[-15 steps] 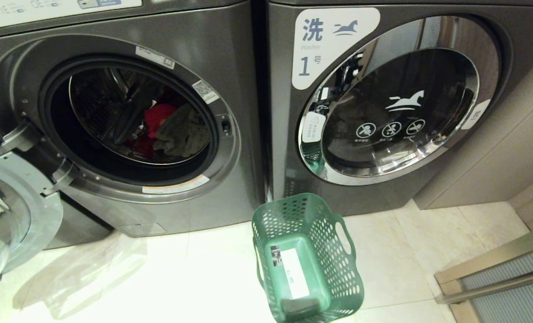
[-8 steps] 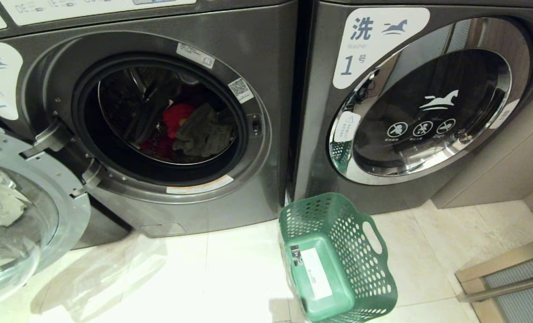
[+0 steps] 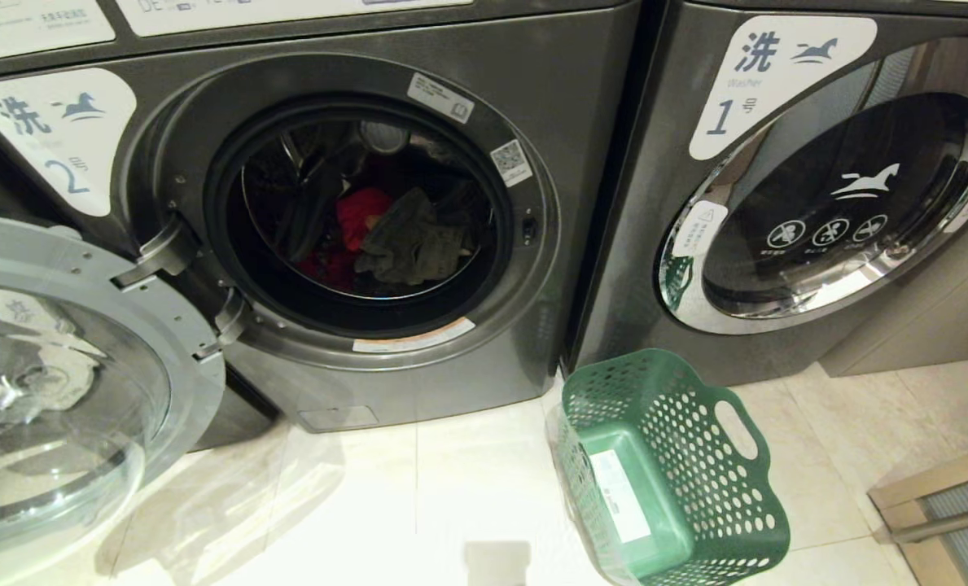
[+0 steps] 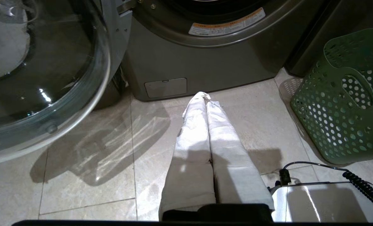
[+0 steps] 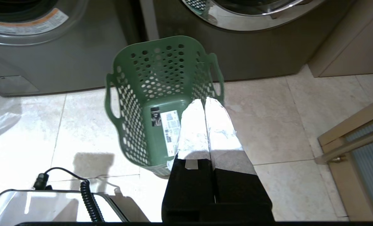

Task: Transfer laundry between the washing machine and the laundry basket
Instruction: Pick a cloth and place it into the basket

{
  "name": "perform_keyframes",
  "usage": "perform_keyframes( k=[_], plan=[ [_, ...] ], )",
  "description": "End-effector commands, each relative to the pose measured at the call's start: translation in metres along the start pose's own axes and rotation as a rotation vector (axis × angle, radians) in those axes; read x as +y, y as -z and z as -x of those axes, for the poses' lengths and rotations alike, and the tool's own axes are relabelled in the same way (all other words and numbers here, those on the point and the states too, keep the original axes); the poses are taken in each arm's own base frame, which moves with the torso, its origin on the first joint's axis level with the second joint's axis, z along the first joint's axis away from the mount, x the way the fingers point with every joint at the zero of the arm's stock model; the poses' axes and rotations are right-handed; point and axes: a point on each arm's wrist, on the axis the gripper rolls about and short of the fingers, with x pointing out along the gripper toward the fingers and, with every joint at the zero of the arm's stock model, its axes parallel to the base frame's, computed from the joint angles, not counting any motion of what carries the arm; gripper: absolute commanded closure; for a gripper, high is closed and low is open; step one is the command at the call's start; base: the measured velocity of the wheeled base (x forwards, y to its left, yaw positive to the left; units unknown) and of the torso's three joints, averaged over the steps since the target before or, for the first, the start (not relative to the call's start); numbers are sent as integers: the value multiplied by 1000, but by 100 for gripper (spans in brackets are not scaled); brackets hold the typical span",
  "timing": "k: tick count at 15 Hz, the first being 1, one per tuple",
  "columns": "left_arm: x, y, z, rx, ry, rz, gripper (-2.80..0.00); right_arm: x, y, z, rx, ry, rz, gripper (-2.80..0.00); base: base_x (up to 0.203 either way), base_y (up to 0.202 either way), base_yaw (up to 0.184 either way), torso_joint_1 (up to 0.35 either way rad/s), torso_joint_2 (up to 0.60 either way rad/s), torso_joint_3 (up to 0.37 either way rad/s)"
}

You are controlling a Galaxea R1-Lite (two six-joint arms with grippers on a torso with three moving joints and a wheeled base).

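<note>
The washer (image 3: 386,228) marked 2 is seen with its door (image 3: 60,382) swung wide to the left. Red and dark laundry (image 3: 386,232) is heaped inside the drum. The green basket (image 3: 679,480) is set on the floor (image 3: 451,488), empty, before washer 1 (image 3: 817,203). The left hand (image 4: 205,98) and right hand (image 5: 204,101) are each pressed together, nothing held, above the floor.

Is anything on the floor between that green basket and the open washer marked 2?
Nothing: in the head view only bare pale floor tile separates the laundry basket from the washing machine. The left wrist view shows the same bare stretch.
</note>
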Motion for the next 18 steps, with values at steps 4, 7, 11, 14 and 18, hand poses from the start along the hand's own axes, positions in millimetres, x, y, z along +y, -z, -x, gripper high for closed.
perform_keyframes(
  k=[4,7,11,14,18],
  plan=[
    [0,0,0,2,0,0,0,0,0,0,-2,-1,2,0,0,194,-1,2,5,1],
    [0,0,0,-1,0,1,0,0,0,0,-1,-1,2,0,0,199,-2,2,5,2],
    [0,0,0,-1,0,1,0,0,0,0,-1,-1,2,0,0,101,1,2,1,2],
    [0,0,0,-1,-1,1,0,0,0,0,-1,-1,0,0,0,0,0,0,0,0],
    [0,0,0,-1,-1,0,0,0,0,0,-1,-1,0,0,0,0,0,0,0,0]
  ],
)
